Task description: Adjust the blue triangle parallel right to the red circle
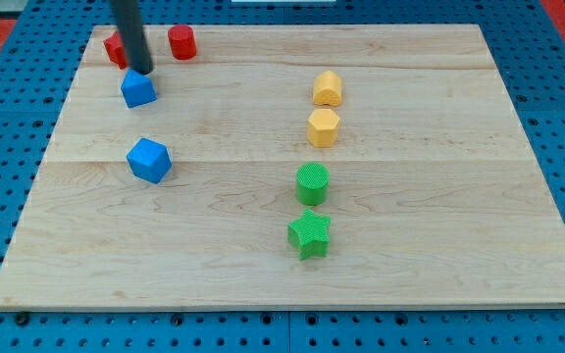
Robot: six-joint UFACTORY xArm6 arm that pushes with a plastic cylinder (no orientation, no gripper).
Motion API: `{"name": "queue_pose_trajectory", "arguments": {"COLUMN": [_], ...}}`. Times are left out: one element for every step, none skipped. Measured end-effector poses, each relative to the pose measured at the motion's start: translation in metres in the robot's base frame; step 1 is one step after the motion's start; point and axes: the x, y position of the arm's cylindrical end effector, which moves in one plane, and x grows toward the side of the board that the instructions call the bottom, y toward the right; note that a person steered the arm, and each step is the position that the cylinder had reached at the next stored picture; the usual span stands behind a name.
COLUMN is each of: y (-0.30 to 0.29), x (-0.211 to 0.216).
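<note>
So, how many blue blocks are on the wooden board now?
2. The blue triangle lies near the view's top left, just below my tip. The second blue block, a faceted shape, lies below it, toward the view's bottom. The rod hides no other blue that I can see.

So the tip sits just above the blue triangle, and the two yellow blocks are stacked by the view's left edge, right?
Not quite. My tip does sit just above the blue triangle, but the yellow blocks lie right of centre, not by the left edge. The camera view shows it.
</note>
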Motion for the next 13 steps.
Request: {"name": "queue_pose_trajectory", "arguments": {"y": [-0.047, -0.019, 0.088, 0.154, 0.138, 0.119, 0.102, 0.139, 0.193, 0.153, 0.084, 0.067, 0.062], "x": [0.033, 0.05, 0.024, 0.02, -0.025, -0.029, -0.021, -0.03, -0.103, -0.106, -0.107, -0.101, -0.084]}}
